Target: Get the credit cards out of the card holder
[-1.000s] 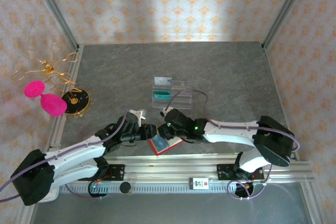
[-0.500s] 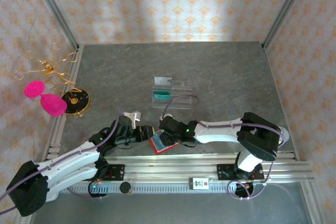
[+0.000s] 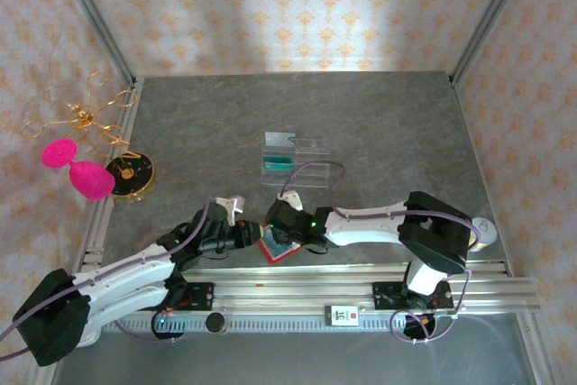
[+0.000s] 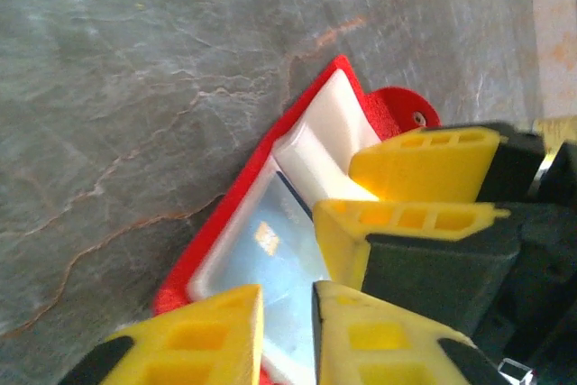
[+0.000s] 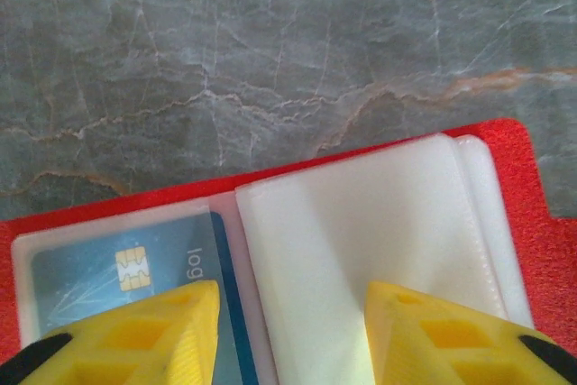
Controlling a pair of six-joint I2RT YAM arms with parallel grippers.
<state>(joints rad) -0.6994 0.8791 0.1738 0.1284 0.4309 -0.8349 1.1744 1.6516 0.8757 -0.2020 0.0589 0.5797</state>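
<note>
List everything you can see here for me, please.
table: one, grey, under everything
wallet: one, red, open at near edge
wallet card: one, blue, in wallet's sleeve
tray: one, clear, mid-table
tray card: one, teal, in tray
ornament: one, gold wire, left edge
discs: two, pink, by ornament
dish: one, black-gold, left edge
left fingers: two, yellow, over wallet
right fingers: two, yellow, spread over wallet

Grainy red card holder (image 5: 532,250), glossy plastic sleeves (image 5: 361,223), marbled table (image 5: 270,42).
</note>
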